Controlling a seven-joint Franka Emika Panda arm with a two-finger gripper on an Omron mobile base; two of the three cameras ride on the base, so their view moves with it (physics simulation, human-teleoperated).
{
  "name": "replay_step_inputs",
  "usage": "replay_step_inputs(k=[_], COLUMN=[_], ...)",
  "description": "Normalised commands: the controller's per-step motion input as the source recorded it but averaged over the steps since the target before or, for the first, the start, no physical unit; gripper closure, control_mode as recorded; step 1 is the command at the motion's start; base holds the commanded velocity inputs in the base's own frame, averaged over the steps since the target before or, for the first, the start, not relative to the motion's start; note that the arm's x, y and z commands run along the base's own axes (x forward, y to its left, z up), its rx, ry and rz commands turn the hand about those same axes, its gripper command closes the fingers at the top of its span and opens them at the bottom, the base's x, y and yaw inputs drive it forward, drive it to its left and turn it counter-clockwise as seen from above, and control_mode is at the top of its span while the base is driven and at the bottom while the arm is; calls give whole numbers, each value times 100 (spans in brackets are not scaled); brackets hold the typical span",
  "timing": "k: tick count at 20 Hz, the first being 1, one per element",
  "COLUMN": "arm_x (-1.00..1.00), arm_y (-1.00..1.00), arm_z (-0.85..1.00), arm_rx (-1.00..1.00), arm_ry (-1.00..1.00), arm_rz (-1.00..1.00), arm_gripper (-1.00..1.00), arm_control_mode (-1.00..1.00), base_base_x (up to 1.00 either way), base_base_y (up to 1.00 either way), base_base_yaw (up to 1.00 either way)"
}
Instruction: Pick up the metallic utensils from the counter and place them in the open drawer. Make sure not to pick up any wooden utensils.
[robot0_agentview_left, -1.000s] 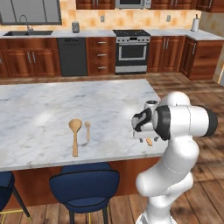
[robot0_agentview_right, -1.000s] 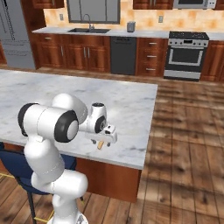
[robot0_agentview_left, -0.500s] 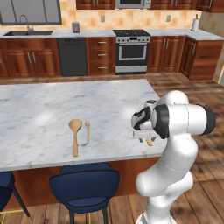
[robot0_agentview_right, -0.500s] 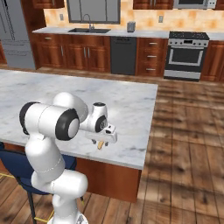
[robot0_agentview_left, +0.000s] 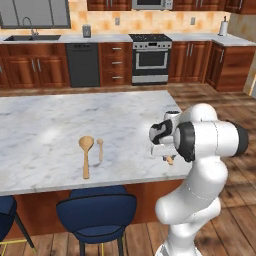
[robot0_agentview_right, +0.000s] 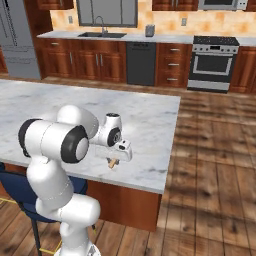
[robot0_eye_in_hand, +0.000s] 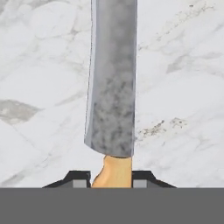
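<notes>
The hand (robot0_eye_in_hand: 112, 178) sits low over the counter (robot0_agentview_left: 45, 130), near its edge on the robot's side, with a knife (robot0_eye_in_hand: 112, 83) between its two fingertips (robot0_eye_in_hand: 79, 179). In the hand view the tan handle rises straight from the gap between the tips and the grey blade runs away from them, just off the marble. The tips stand narrow, pressing the handle on either side. The handle end seems the sensible place to take it: it is the thicker part, and the flat blade would give the fingers little to close on.

In the right base view a bit of tan handle (robot0_agentview_right: 113, 163) pokes out below the hand, held just above the counter close to its near edge.

Well apart from the knife, further along the counter, lie the long wooden spoon (robot0_agentview_left: 86, 152) and the small wooden spoon (robot0_agentview_left: 100, 149), side by side — these are to be left alone. The knife counts as metallic by its blade, so the grasp looks rightly chosen.
</notes>
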Motion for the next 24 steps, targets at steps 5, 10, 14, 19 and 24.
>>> replay_step_inputs(k=[5, 10, 14, 19, 24], arm_x=[-68, -100, -100, -86, -20], arm_y=[14, 28, 43, 24, 1], arm_z=[100, 100, 100, 89, 8], arm_rx=[0, 0, -2, 0, 0], arm_ry=[2, 0, -12, 0, 6], arm_rz=[0, 0, 0, 0, 0], arm_gripper=[100, 100, 100, 100, 100], arm_control_mode=[-100, -100, -100, -100, -100], base_base_x=[0, 0, 0, 0, 0], base_base_y=[0, 0, 0, 0, 0], base_base_yaw=[0, 0, 0, 0, 0])
